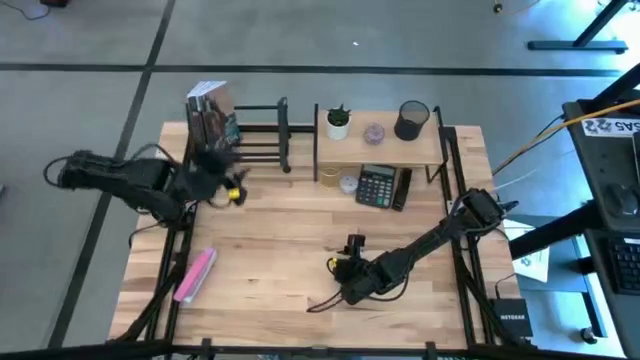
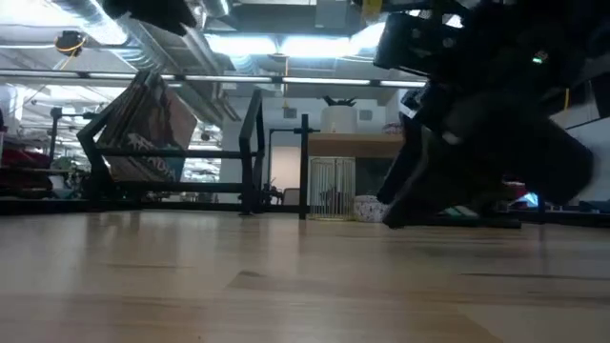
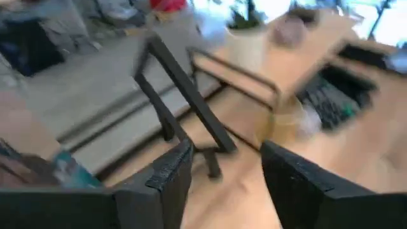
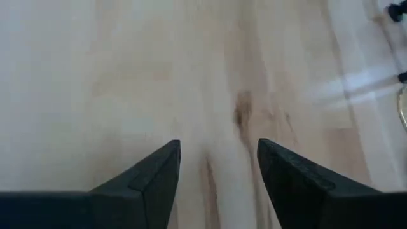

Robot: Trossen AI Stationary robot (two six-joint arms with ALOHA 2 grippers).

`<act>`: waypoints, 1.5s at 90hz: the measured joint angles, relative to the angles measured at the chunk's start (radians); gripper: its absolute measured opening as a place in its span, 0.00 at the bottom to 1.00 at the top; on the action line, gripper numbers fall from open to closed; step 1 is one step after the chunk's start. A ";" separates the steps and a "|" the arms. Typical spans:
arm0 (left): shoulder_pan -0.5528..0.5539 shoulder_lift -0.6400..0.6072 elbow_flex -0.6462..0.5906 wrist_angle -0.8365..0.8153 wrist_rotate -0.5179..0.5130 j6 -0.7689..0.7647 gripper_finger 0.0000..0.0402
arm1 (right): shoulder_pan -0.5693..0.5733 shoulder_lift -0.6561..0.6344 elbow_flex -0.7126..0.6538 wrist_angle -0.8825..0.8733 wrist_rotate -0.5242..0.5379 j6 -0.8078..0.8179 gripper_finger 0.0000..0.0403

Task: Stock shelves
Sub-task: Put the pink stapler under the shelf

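Pink flat object [image 1: 195, 275] lies near my left front table corner, alone on bare wood. Router-like black box [image 1: 510, 320] sits on table edge at my right. White paper sheet [image 1: 531, 262] lies just beyond that same edge. Grey concrete floor [image 1: 300, 35] shows past my table [image 1: 280, 250]. Ceiling ducts [image 2: 124, 33] run across room behind.
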 joint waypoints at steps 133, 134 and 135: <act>-0.423 0.446 -0.008 -0.480 1.173 -1.063 0.42 | 0.116 -0.090 0.008 -0.074 0.320 0.081 0.49; -0.423 0.446 -0.008 -0.464 1.174 -1.063 0.42 | 0.116 -0.090 0.008 -0.073 0.320 0.081 0.49; -0.423 0.445 -0.008 -0.446 1.175 -1.063 0.42 | 0.116 -0.090 0.008 -0.072 0.320 0.081 0.49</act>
